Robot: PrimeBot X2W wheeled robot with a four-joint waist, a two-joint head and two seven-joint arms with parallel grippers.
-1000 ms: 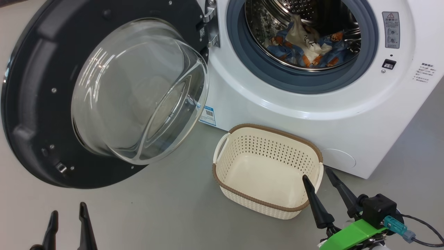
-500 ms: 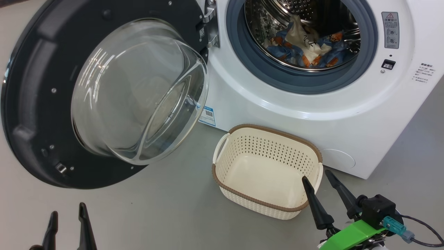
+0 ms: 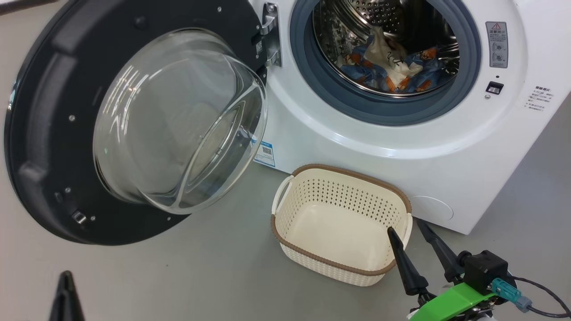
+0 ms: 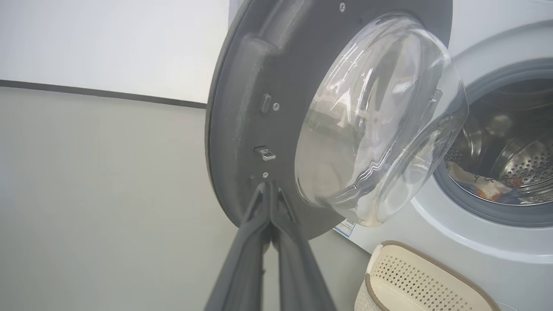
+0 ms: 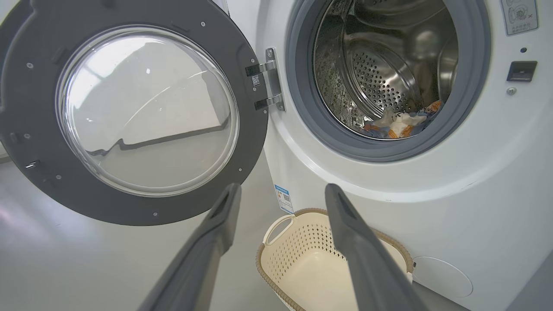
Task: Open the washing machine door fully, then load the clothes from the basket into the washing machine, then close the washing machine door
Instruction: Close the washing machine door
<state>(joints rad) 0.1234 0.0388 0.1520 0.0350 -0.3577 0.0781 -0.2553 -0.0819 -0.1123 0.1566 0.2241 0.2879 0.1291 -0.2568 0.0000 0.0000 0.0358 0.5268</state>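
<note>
Glossy black and round, the washing machine door (image 3: pixel 49 133) stands swung wide open at the robot's left of the washing machine (image 3: pixel 339 147). It hangs upright from a steel hinge (image 3: pixel 270 35) on its right edge. As a disc it has no long axis. Its inner face, with the clear glass bowl (image 3: pixel 178 120) bulging out, looks toward the robot, and its free edge with the small latch (image 3: pixel 79 217) lies farthest left. In the steel drum (image 3: pixel 357 18) lie the clothes (image 3: pixel 392 67), blue printed fabric with a cream piece on top. The basket (image 3: pixel 330 269) sits empty on the grey floor (image 3: pixel 200 267) just in front of the machine. By my judgement only shutting the door is left, with its free edge swinging rightward about the hinge. The left jaws are pressed together and empty, low at the left, aimed at the door's lower rim near the latch, with bare floor between. That arm is the nearer one. The right jaws gape wide, holding nothing, at the basket's right end, well apart from the door
</note>
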